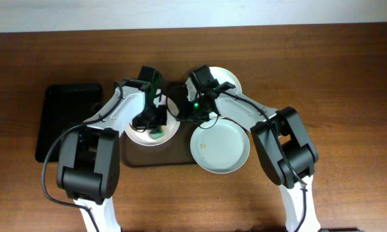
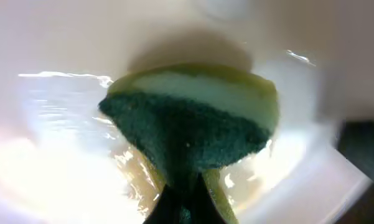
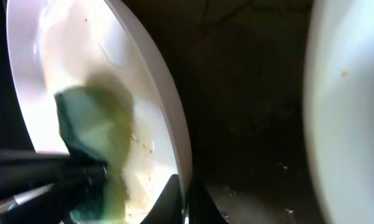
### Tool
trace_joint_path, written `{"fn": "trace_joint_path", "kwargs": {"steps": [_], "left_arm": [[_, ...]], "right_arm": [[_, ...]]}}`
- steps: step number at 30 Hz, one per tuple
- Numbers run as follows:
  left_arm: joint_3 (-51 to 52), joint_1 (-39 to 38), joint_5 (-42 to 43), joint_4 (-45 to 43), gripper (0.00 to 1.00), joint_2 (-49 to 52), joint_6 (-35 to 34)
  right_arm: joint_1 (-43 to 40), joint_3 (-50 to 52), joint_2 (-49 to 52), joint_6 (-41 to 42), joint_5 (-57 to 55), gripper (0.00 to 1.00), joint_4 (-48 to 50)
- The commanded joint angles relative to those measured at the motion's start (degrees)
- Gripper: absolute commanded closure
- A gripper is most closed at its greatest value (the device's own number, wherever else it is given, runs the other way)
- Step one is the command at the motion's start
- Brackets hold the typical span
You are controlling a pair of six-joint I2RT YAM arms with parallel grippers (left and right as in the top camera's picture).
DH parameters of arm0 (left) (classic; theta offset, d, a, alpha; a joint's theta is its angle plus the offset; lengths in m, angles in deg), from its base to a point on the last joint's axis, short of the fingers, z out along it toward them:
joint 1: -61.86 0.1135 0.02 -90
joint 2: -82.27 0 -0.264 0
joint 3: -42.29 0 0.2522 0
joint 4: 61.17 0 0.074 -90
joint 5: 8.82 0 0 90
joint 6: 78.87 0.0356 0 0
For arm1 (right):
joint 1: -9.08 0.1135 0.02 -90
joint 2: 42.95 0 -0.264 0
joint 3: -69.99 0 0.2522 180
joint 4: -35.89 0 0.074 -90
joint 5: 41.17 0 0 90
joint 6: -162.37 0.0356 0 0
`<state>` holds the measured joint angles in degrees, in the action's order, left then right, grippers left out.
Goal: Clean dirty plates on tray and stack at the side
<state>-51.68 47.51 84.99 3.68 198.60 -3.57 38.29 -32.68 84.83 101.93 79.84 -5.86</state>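
Observation:
A white plate (image 1: 141, 136) lies at the left of the brown-grey tray (image 1: 156, 158). My left gripper (image 1: 156, 131) is shut on a green and yellow sponge (image 2: 193, 121) and presses it onto that plate's wet, brown-smeared face (image 2: 43, 174). My right gripper (image 1: 183, 117) is shut on the same plate's rim (image 3: 168, 112); the sponge (image 3: 93, 134) shows there too. A pale blue-green plate (image 1: 220, 147) with small specks lies at the tray's right end. Another white plate (image 1: 228, 78) lies behind it, partly under my right arm.
A smaller black tray (image 1: 67, 116) lies on the wooden table (image 1: 348, 77) to the left. The two arms meet over the tray's middle. The pale plate's edge (image 3: 348, 112) shows at the right of the right wrist view.

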Motion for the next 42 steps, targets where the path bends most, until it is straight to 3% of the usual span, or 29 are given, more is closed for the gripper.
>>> {"fn": "trace_joint_path", "kwargs": {"steps": [1, 3, 6, 9, 16, 27, 31, 37, 42], "left_arm": [[-0.8, 4.2, -14.8, 1.7, 0.99, 1.1, -5.5], [-7.0, 6.8, -14.8, 7.0, 0.99, 1.1, -5.4], [-26.5, 8.5, -12.7, 19.6, 0.99, 1.1, -2.4], [-33.6, 8.6, -8.6, 22.1, 1.00, 1.1, -2.1], [-33.2, 8.5, -6.2, 22.3, 0.99, 1.1, -2.1], [-33.1, 8.5, -6.1, 23.2, 1.00, 1.1, -2.1], [-33.1, 8.1, -5.0, 23.1, 1.00, 1.1, -2.2], [-33.1, 5.9, -4.9, 23.1, 1.00, 1.1, -2.1], [-33.1, 5.9, -5.1, 23.1, 0.99, 1.1, -2.1]], "right_arm": [[0.3, 0.5, 0.6, -0.8, -0.4, 0.96, -1.5], [0.3, 0.5, 0.6, -0.8, -2.2, 0.96, -2.7], [0.3, 0.5, 0.2, -1.0, -2.8, 0.96, -3.5], [0.4, 0.4, -4.1, -2.3, -7.6, 0.96, -6.4], [0.4, -3.8, -17.6, -7.9, -23.2, 0.96, -19.6], [4.5, -7.8, -17.9, -9.4, -39.6, 0.96, -34.0], [6.4, -8.9, -17.9, -8.9, -54.3, 0.96, -33.6], [17.4, -8.9, -17.9, -1.8, -80.0, 0.96, -30.9], [23.2, -8.9, -17.9, -1.8, -89.4, 0.96, -29.2]]}}
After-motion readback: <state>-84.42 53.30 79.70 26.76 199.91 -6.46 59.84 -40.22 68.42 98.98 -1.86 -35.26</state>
